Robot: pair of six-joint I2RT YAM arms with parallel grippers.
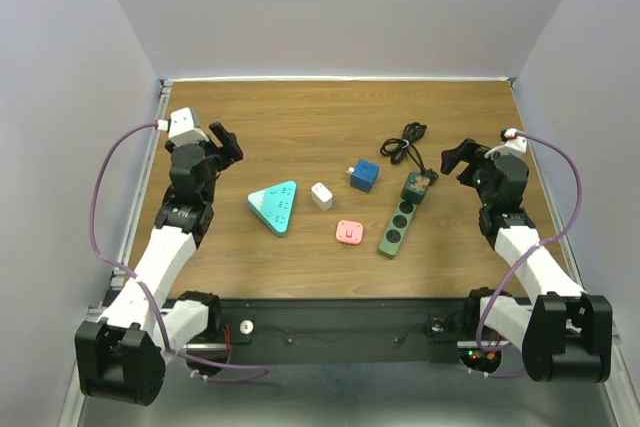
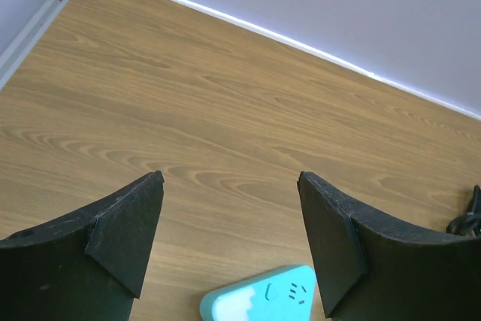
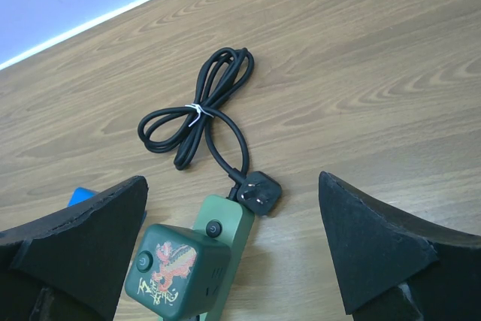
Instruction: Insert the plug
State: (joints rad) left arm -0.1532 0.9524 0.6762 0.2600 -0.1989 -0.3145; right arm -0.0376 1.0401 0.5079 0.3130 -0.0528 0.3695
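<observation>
A green power strip (image 1: 396, 228) lies right of centre on the wooden table (image 1: 300, 127). A green cube adapter (image 1: 418, 185) with a red dragon print sits on its far end. The strip's black cord (image 1: 403, 142) is coiled behind it. The cord's black plug (image 3: 260, 192) lies loose on the wood beside the strip's (image 3: 228, 221) end, prongs up. My right gripper (image 1: 456, 158) is open and empty, just right of the adapter (image 3: 174, 268); in the right wrist view it (image 3: 233, 182) hovers over the plug. My left gripper (image 1: 228, 143) is open and empty, up-left of a teal triangular socket (image 1: 273, 207).
A white cube plug (image 1: 322, 196), a blue cube adapter (image 1: 363, 176) and a pink square adapter (image 1: 349, 232) lie between the teal socket (image 2: 259, 302) and the green strip. The back wall and side walls border the table.
</observation>
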